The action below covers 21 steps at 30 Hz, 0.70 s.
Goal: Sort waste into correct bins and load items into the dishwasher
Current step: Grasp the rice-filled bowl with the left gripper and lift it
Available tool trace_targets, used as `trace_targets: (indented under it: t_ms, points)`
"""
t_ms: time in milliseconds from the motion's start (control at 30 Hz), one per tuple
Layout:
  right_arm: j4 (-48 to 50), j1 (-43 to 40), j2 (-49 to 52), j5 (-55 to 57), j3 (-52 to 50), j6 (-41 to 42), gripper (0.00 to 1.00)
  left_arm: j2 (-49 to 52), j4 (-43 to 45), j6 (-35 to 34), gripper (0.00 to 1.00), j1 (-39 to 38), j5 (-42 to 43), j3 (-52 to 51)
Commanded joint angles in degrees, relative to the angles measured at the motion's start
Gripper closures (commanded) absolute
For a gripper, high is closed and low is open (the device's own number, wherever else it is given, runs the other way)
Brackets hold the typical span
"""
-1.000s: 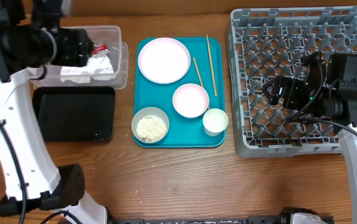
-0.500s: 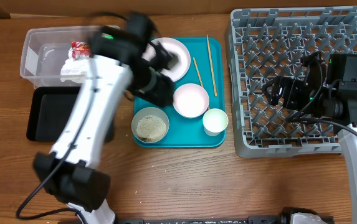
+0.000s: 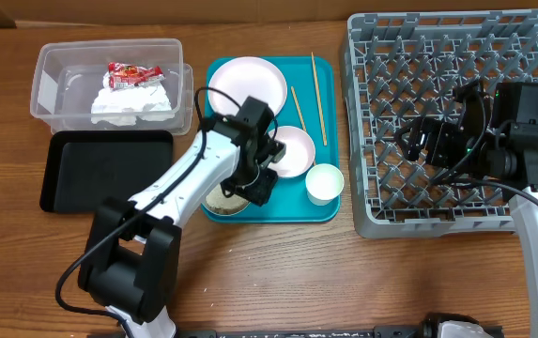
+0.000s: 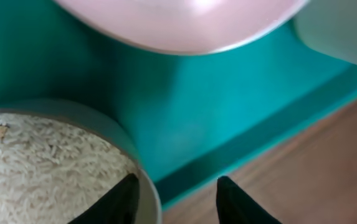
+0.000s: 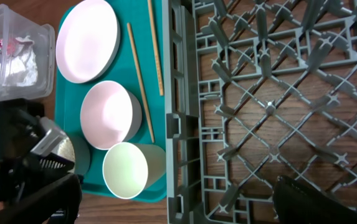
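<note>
My left gripper (image 3: 253,185) is open over the teal tray. In the left wrist view its fingers (image 4: 177,190) straddle the rim of the bowl (image 4: 142,186) that holds the white rice (image 4: 41,162): one finger is inside, one outside. The empty white bowl (image 3: 292,150), the cup (image 3: 324,183), the plate (image 3: 247,90) and two chopsticks (image 3: 317,84) lie on the same tray. The red wrapper (image 3: 133,72) and the napkin (image 3: 132,101) lie in the clear tub (image 3: 53,66). My right gripper (image 3: 417,139) (image 5: 178,202) is open and empty over the grey rack (image 3: 438,56).
The black tray (image 3: 109,169) sits in front of the clear tub at the left. The teal tray (image 3: 278,212) lies between the bins and the rack. The rack's near-left wall (image 5: 173,124) stands close to the cup (image 5: 125,170).
My left arm has swung from the clear tub across to the teal tray and come down onto the rice bowl's rim. The wrapper and napkin stay in the tub. The right arm has not moved.
</note>
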Motion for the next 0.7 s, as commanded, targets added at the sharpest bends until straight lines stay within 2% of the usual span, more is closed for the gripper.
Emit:
trace_targets:
  t_ms: [0, 67, 200, 367, 533, 667]
  points:
    - [0.07, -0.11, -0.24, -0.55, 1.16, 0.17, 0.00, 0.15, 3.52, -2.21, 0.68, -0.22, -3.93, -3.21]
    - [0.07, -0.11, -0.24, -0.55, 1.16, 0.17, 0.00, 0.15, 4.83, -3.30, 0.73, -0.22, -4.72, -4.50]
    - [0.07, -0.11, -0.24, -0.55, 1.16, 0.17, 0.00, 0.15, 5.60, -3.61, 0.95, -0.20, -4.87, -5.88]
    - [0.07, -0.11, -0.24, -0.55, 1.16, 0.17, 0.00, 0.02, 3.45, -3.61, 0.96, -0.11, -4.85, -3.41]
    - [0.07, -0.11, -0.24, -0.55, 1.16, 0.17, 0.00, -1.40, -4.81, -3.58, 0.96, 1.18, -4.00, 5.42]
    - [0.09, -0.11, -0.24, -0.52, 1.16, 0.17, 0.00, -3.87, -11.93, -3.19, 0.96, 5.05, -1.55, 12.96]
